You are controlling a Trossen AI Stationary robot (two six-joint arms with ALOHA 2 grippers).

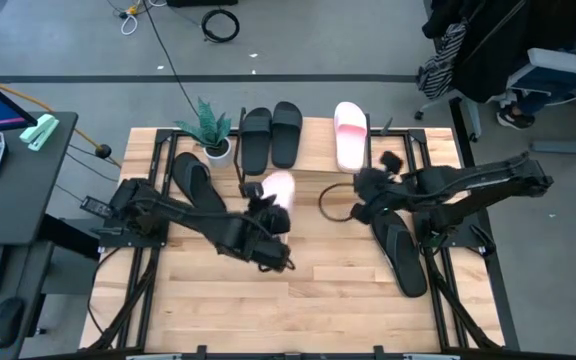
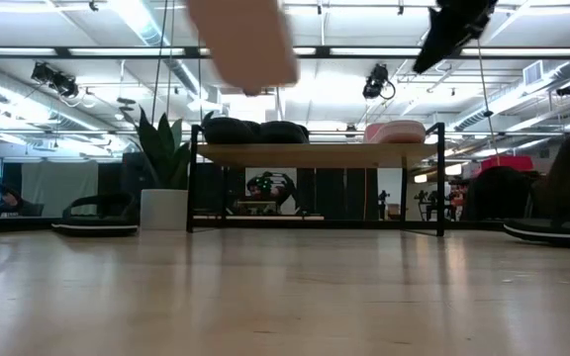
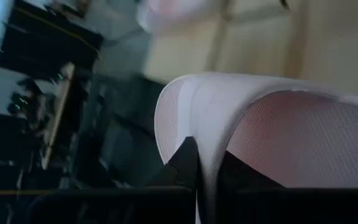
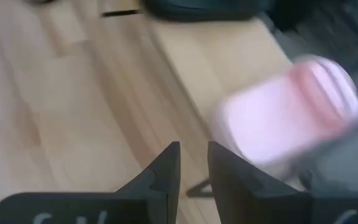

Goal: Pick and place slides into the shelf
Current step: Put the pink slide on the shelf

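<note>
You've got grey floor (image 1: 348, 40) around the slatted wood table (image 1: 308, 300), a coiled black cable (image 1: 220, 24) behind, an office chair (image 1: 553, 75) at right, ceiling strip lights (image 2: 137, 20) overhead.

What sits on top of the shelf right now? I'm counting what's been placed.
On the shelf top board sit two black slides side by side and one pink slide farther right. The low view shows nothing on the table under the board.

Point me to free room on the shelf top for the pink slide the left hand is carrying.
On the small wood-topped shelf, bare board lies between the two matte black slides and the pale pink slide. The carried pink slide, in the left hand, hangs before it. Crowded: potted plant end.
</note>
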